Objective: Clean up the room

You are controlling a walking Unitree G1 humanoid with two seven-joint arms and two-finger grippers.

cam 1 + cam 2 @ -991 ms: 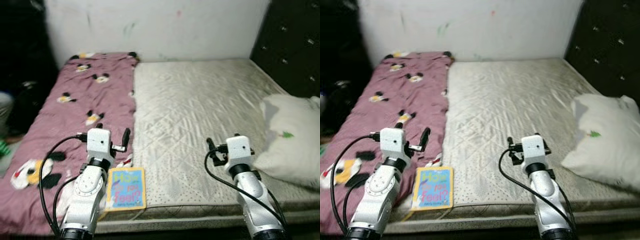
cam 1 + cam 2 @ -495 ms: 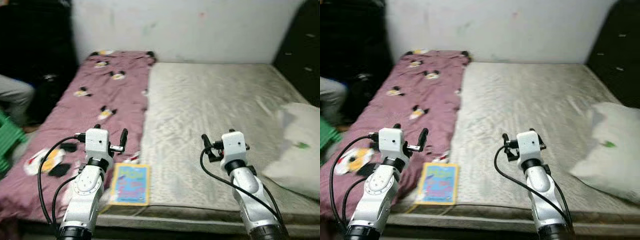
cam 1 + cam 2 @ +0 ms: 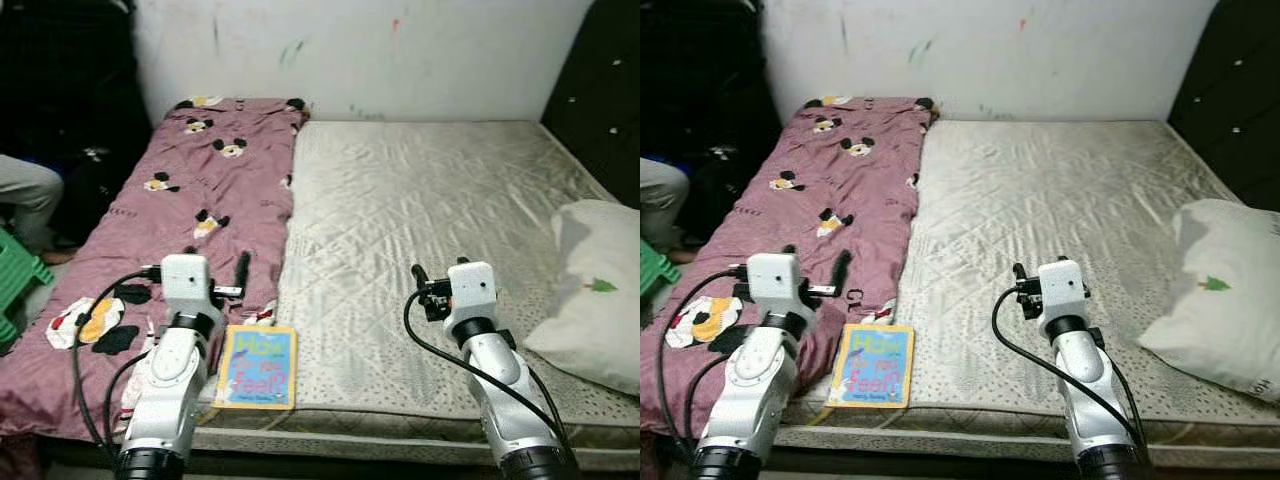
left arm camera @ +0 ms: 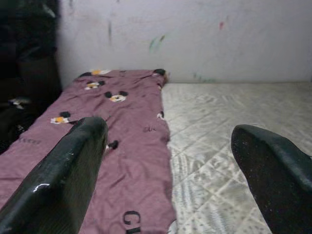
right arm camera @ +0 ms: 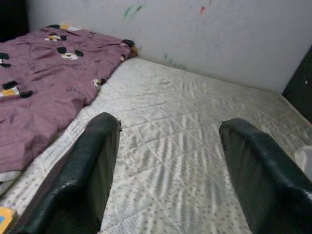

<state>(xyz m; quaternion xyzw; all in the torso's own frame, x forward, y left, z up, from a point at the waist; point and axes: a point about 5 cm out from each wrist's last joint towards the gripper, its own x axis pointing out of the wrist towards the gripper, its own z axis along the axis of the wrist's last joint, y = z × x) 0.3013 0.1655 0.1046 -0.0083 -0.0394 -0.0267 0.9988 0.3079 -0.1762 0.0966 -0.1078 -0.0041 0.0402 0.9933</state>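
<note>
left eye view catches book (image 3: pixel 257 366) beside left tool (image 4: pixel 168 161).

Blanket (image 3: pixel 190 200) left on mattress (image 3: pixel 420 210), book (image 3: pixel 257 367) at front edge, seemingly pillow (image 3: pixel 590 290) right.

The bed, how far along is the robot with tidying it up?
Nothing looks put away yet. On the mattress lie a children's book at the near edge, a pink blanket spread along the left side, and a white pillow at the right. Nothing is in hand: the left gripper and right gripper are both open over the bed. All the clearing is left, probably the book first.
</note>
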